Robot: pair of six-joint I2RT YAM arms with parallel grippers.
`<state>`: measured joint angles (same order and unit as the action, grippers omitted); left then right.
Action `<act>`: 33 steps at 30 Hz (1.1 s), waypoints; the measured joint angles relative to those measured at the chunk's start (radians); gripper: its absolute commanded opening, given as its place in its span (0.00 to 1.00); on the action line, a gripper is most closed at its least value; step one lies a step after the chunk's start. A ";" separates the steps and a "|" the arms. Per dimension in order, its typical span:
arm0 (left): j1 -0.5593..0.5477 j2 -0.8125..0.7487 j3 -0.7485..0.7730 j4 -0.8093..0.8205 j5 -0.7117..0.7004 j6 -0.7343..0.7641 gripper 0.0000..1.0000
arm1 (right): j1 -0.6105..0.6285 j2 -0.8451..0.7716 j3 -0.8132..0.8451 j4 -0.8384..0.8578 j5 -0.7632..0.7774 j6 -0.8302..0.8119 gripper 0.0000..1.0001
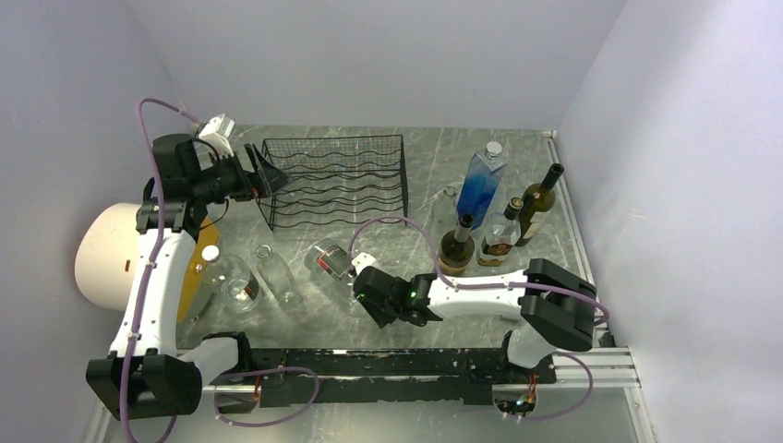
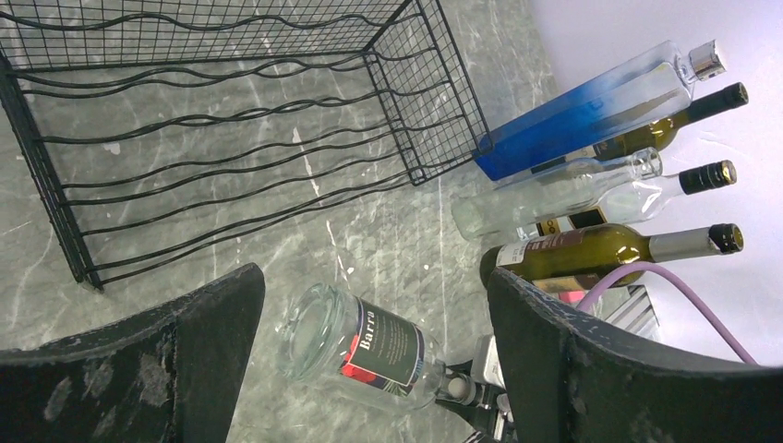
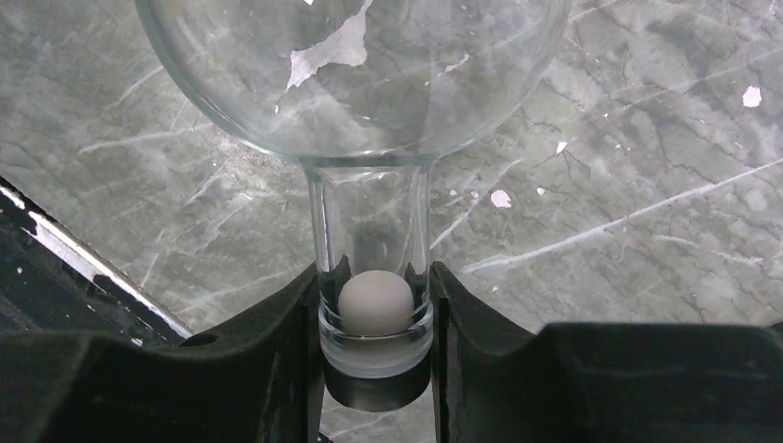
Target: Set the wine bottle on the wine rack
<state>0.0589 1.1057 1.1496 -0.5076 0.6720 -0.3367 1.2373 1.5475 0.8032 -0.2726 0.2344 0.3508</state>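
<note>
Nearest the arm bases, the right gripper [image 3: 376, 314] is clamped on the neck of the wine bottle [image 3: 369, 74]. Its two matte black fingers [image 3: 277, 369] press the glass from both sides. The neck is a clear, smooth tube with a round white stopper [image 3: 376, 303] inside it, and it widens into a rounded, empty, see-through body.

From the left wrist, the bottle carries a black wrap-around label [image 2: 392, 349] with white letters reading "Barra" and a red patch at its lower edge. The bottle lies tilted in front of the wine rack, apart from it, with its thick glass base toward the rack. Whether the base touches the table cannot be told.

To the left of it, two more clear glass bottles [image 1: 235, 281] stand on the table [image 1: 425, 175], which is grey stone-patterned with pale veins.

Farther back, the wine rack [image 1: 342, 180] is a boxy black frame with fine mesh ends and wavy tiers of thin metal rods. It holds no bottle. The left gripper [image 1: 261, 177] hovers at the rack's left end, its scuffed black fingers spread wide with nothing between them.

At the far right, a cluster of bottles stands upright: a tall square blue bottle [image 1: 482, 180] with a silver cap, a dark green one [image 1: 536, 203], a clear one with a dark cap [image 1: 501, 233], and a dark one with a pale label [image 1: 456, 247]. Their labels are too small to read.
</note>
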 measured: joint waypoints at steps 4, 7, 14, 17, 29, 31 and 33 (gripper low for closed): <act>0.000 0.001 -0.006 0.000 -0.007 0.007 0.95 | -0.022 0.012 0.010 0.007 -0.031 0.000 0.40; 0.000 0.001 -0.011 -0.001 -0.011 0.009 0.95 | -0.038 0.037 0.034 0.012 -0.050 -0.002 0.43; 0.000 0.001 -0.012 -0.010 -0.023 0.019 0.94 | -0.060 0.127 0.103 0.024 -0.070 -0.027 0.54; 0.000 0.003 -0.012 -0.013 -0.028 0.025 0.94 | -0.064 0.145 0.122 0.023 -0.074 -0.039 0.56; 0.000 0.010 -0.012 -0.019 -0.044 0.035 0.94 | -0.085 0.229 0.221 0.011 -0.090 -0.069 0.55; 0.000 0.010 -0.012 -0.021 -0.047 0.038 0.94 | -0.085 0.236 0.230 0.011 -0.089 -0.071 0.52; 0.000 0.010 -0.012 -0.021 -0.049 0.040 0.94 | -0.086 0.237 0.231 0.011 -0.087 -0.072 0.50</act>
<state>0.0589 1.1156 1.1374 -0.5289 0.6231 -0.2970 1.1511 1.7847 1.0344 -0.2615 0.1471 0.2783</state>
